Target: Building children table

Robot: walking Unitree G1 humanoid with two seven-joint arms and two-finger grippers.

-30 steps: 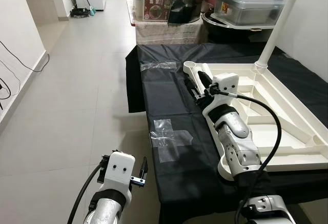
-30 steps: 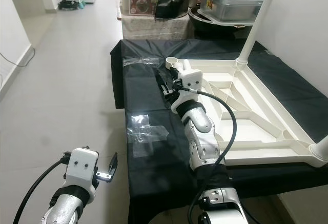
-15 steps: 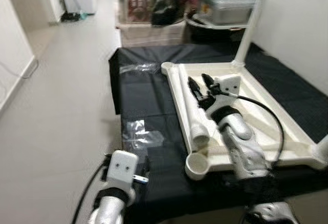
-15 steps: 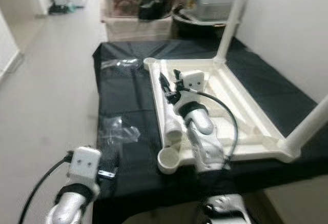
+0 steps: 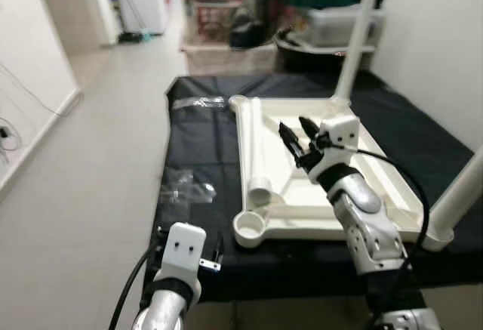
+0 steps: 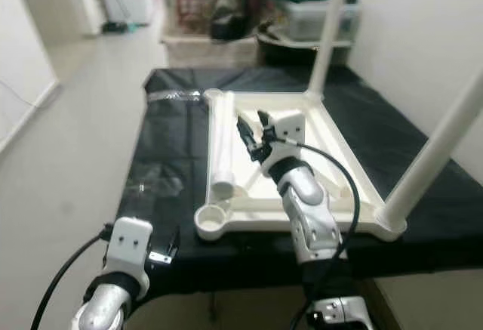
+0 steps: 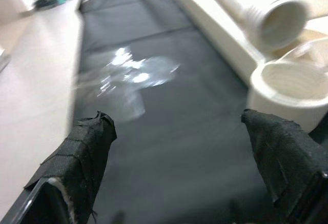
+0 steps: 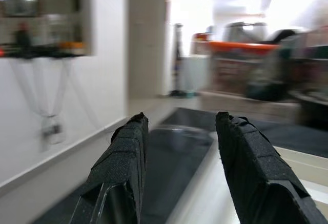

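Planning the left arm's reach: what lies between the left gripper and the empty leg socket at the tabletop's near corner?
In the left wrist view, bare black cloth separates the left gripper from the socket; crumpled clear plastic lies off to the side.

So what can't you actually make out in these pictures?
- Upright leg: its top is cut off by the right eye view's edge.
- Shelf boxes: contents too blurred.
- Right claw: what lies under it, the right wrist view points away.
- Clear plastic: blurred, shape unclear.
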